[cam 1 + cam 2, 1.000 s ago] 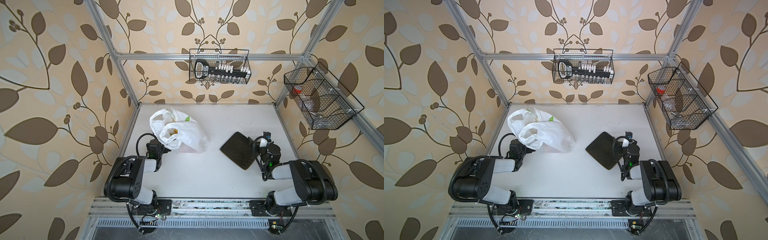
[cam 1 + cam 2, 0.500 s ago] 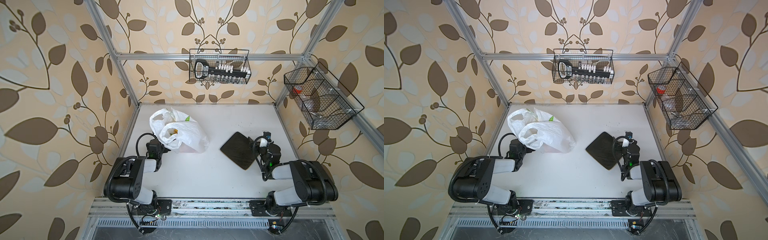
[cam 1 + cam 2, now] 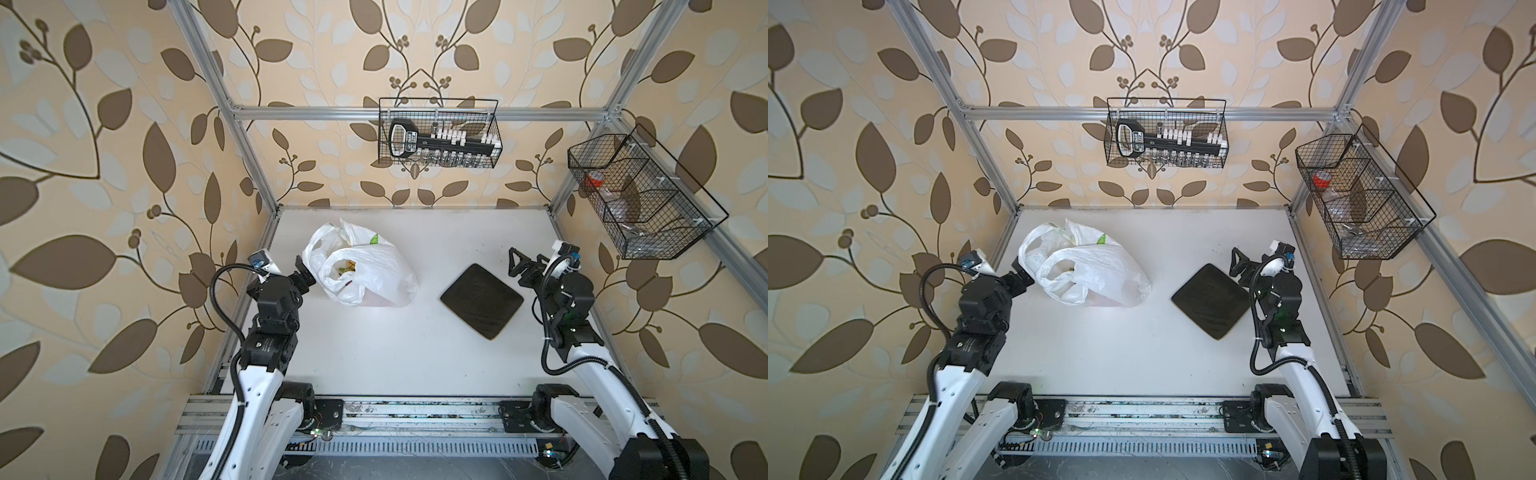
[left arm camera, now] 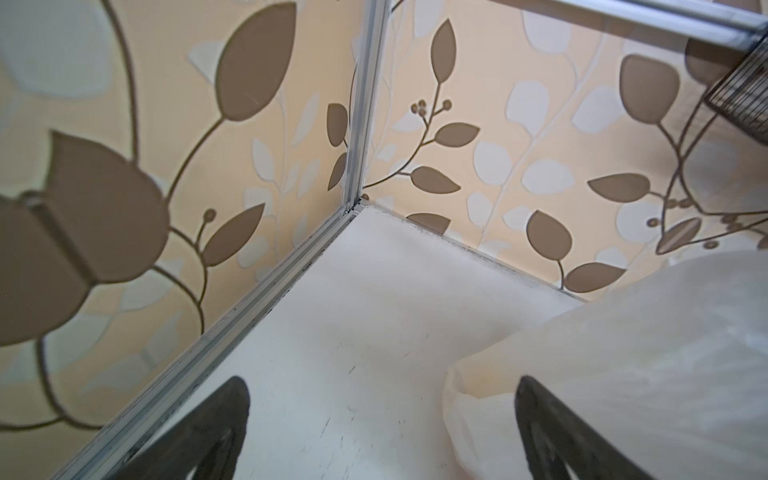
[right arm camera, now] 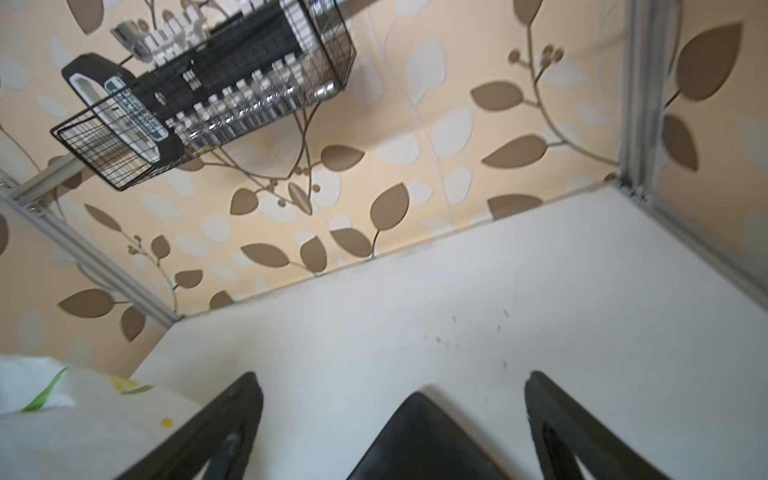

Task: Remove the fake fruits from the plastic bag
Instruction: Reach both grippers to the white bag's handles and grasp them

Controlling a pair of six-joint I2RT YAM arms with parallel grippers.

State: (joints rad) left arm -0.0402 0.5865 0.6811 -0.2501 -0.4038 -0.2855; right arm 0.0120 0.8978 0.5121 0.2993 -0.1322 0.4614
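Free middle, two obstacles
The table [image 3: 395,353] lies bare between plastic bag [image 3: 374,270] and dark plate [image 3: 482,301], also in front.

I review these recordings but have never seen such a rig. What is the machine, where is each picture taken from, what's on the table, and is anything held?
Two robot arms, each with a two-finger gripper. Two pictures look down from overhead; the other two come from cameras on the wrists. On the table lie a plastic bag, with fake fruits glimpsed through its mouth, and a dark square plate. The left gripper is open at the bag's edge; the right gripper is open by the plate. Nothing is held.
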